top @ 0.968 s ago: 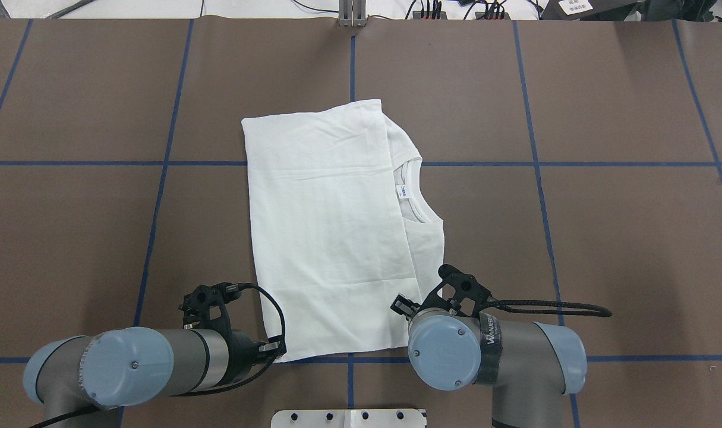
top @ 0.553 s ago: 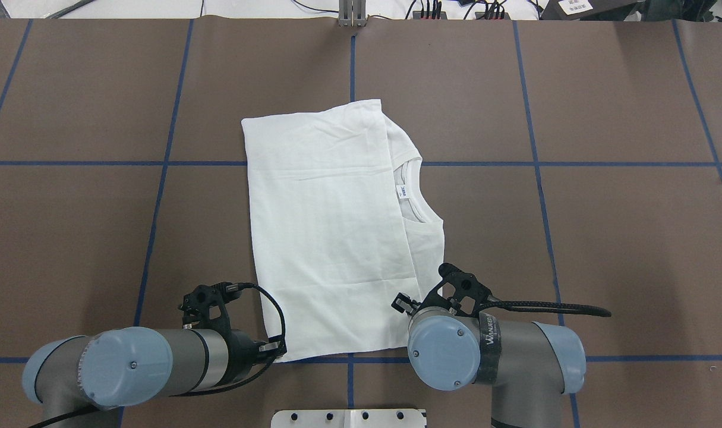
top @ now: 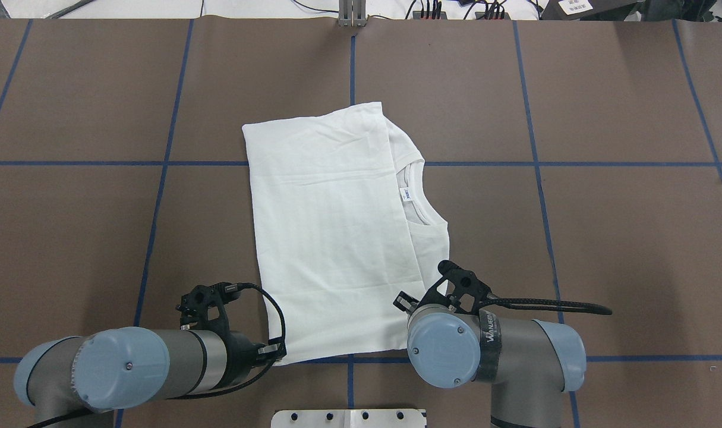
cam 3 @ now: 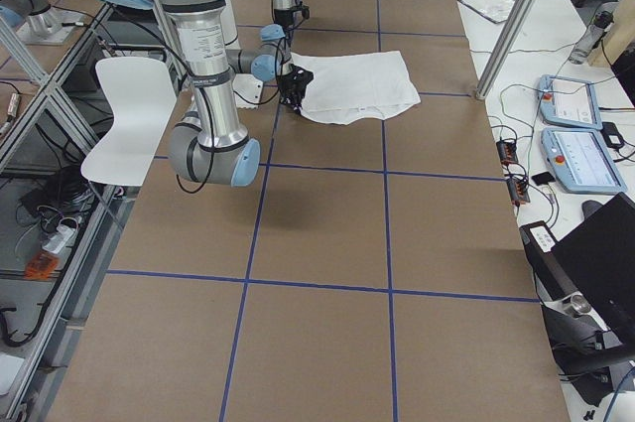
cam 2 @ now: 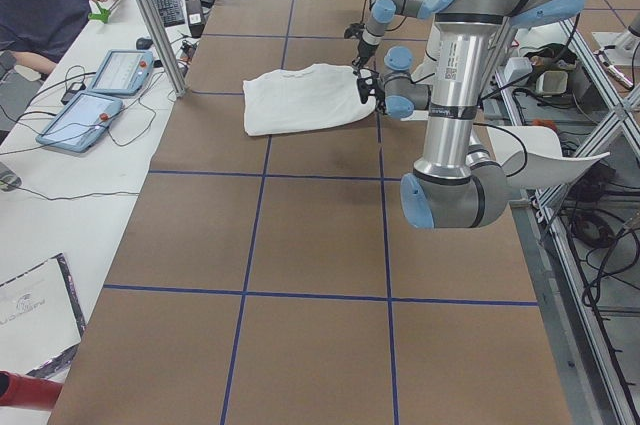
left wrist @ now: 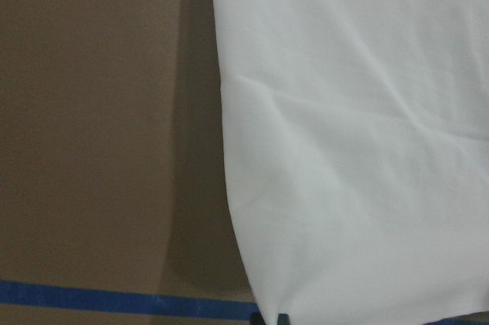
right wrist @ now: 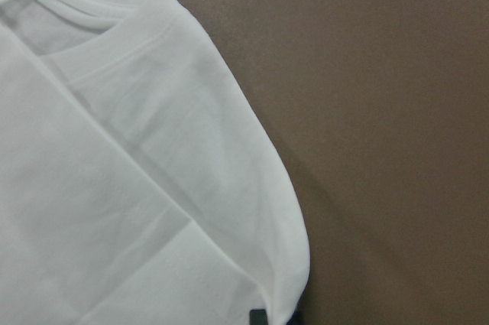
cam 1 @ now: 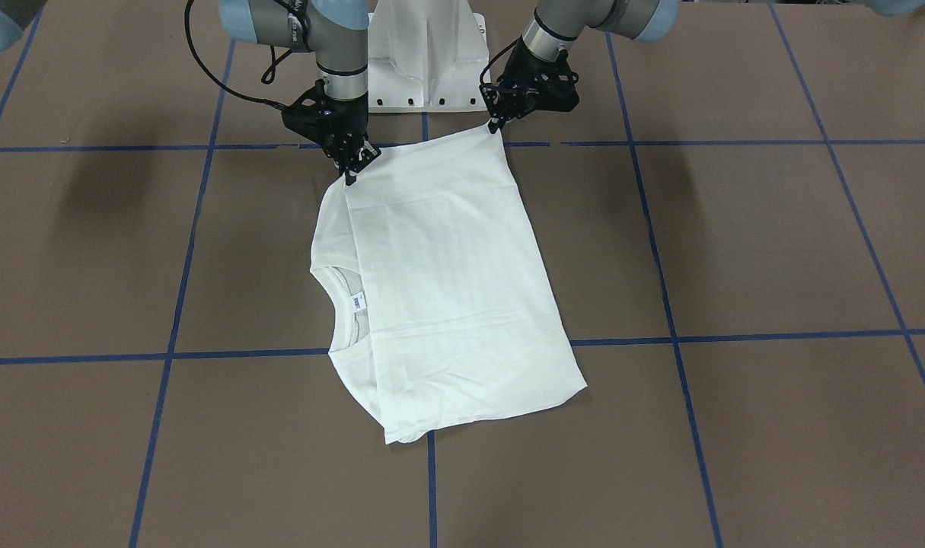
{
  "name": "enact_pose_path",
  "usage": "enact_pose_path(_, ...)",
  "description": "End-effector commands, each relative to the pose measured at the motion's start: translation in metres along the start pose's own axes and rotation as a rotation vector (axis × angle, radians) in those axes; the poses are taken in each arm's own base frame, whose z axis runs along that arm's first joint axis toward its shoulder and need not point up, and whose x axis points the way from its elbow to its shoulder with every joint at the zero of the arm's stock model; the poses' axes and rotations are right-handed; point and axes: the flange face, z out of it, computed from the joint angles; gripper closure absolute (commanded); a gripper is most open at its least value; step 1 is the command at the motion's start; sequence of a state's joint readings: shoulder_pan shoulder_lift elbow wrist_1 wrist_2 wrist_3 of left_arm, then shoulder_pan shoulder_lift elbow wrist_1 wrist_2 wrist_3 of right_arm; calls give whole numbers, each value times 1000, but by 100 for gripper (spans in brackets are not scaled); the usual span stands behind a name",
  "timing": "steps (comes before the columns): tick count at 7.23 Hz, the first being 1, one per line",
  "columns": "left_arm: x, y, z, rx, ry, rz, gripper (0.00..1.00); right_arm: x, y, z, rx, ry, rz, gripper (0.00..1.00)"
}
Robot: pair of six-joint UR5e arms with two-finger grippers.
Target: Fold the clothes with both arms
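— Grip on the cloth, how does it look?

— Left gripper pinches one corner of the white T-shirt and right gripper pinches the other. Both are pressed together on fabric by the bench's robot-side edge. The shirt lies mid-bench, nearer that edge than the far one.

— And the step?

— I judge it a pull towards the robot, sliding the whole shirt nearer to it. Draw both corners together and level, keeping the edge between them taut so the layers underneath don't bunch.

— Material?

— Thin, limp knit, lightly creased. A top layer is folded across, making a rough rectangle. The ribbed collar and small neck label peek out on the robot's right. The brown bench cover looks matte, so cloth may cling.
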State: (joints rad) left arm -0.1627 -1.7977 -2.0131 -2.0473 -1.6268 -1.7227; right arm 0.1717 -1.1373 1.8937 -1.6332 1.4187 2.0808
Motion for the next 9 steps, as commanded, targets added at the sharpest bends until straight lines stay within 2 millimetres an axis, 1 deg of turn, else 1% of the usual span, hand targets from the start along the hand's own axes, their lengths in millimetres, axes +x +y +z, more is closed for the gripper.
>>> enact_pose_path(1, 1, 1, -1, -4, 0, 1, 100, -5, -7, -12, -9, -20, 14, 100)
enact_pose_path(2, 1, 1, -1, -4, -2, 1, 100, -6, -8, -17, -15, -29, 16, 100)
enact_pose_path(3, 2, 2, -2, -6, 1, 2, 100, -9, -12, -33, -26, -53, 24, 100)
enact_pose_path(4, 8, 5, -14, -34, -3, 28, 100, -6, -16, -56, -21, -38, 20, 100)
enact_pose_path(5, 18, 7, -41, -48, 1, 56, 100, 0, -25, -92, -25, -42, 21, 100)
enact_pose_path(7, 36, 16, -90, -106, 8, 56, 100, 18, -38, -152, -79, -21, 25, 100)
enact_pose_path(8, 47, 18, -112, -121, 11, 53, 100, 29, -44, -177, -93, -10, 22, 100)
enact_pose_path(9, 63, 7, -132, -125, 10, 40, 100, 32, -46, -193, -106, -9, 21, 100)
